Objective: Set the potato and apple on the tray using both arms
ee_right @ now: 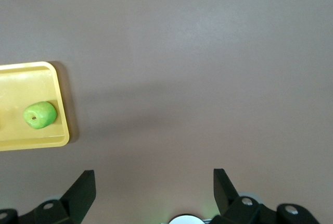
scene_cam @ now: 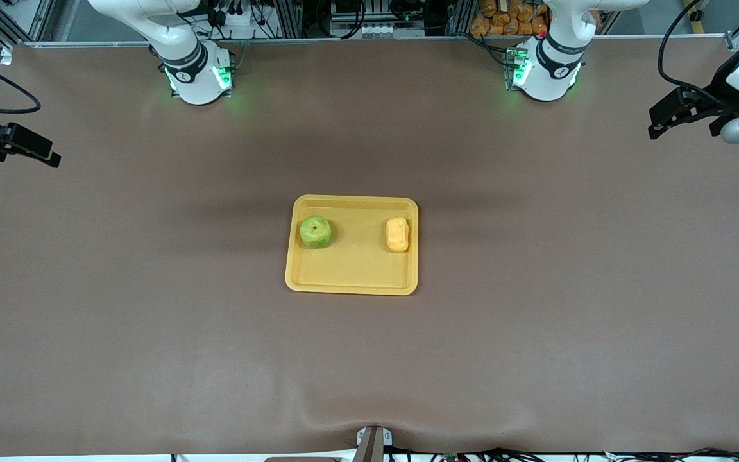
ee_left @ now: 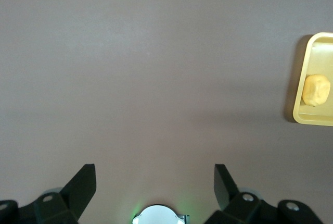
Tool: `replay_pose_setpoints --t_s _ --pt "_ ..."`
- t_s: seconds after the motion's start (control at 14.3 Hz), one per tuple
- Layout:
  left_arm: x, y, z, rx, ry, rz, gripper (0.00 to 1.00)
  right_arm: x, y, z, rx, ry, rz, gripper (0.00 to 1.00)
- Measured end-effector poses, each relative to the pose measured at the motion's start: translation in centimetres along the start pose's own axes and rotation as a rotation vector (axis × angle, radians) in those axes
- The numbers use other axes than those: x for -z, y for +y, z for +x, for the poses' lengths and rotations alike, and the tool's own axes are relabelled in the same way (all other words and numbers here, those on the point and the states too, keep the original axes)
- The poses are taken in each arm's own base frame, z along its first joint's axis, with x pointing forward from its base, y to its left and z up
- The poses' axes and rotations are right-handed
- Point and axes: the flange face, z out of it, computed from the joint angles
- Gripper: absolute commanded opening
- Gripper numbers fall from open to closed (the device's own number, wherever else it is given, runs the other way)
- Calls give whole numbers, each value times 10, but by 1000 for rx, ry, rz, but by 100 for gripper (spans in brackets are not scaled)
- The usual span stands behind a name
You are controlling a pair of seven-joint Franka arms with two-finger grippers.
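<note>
The yellow tray (scene_cam: pixel 351 273) lies in the middle of the table. The green apple (scene_cam: pixel 315 231) sits on it toward the right arm's end. The yellow-orange potato (scene_cam: pixel 398 234) sits on it toward the left arm's end. Both lie on the part of the tray farther from the front camera. My left gripper (scene_cam: pixel 664 122) is open and empty, held high over the left arm's end of the table, well away from the tray. My right gripper (scene_cam: pixel 39 153) is open and empty over the right arm's end. The left wrist view shows the potato (ee_left: pixel 316 89); the right wrist view shows the apple (ee_right: pixel 39 114).
The table is covered with a brown cloth. The two arm bases (scene_cam: pixel 199 77) (scene_cam: pixel 546 70) stand at its far edge, lit green. A small bracket stands at the near edge (scene_cam: pixel 373 423).
</note>
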Motion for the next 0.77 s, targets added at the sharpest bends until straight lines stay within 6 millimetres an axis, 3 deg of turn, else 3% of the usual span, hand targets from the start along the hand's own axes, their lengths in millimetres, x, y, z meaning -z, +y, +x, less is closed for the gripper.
replay_pose_setpoints --t_s 0.77 --pt "-3 2 2 -1 -13 -13 100 -8 1 1 26 -17 0 100"
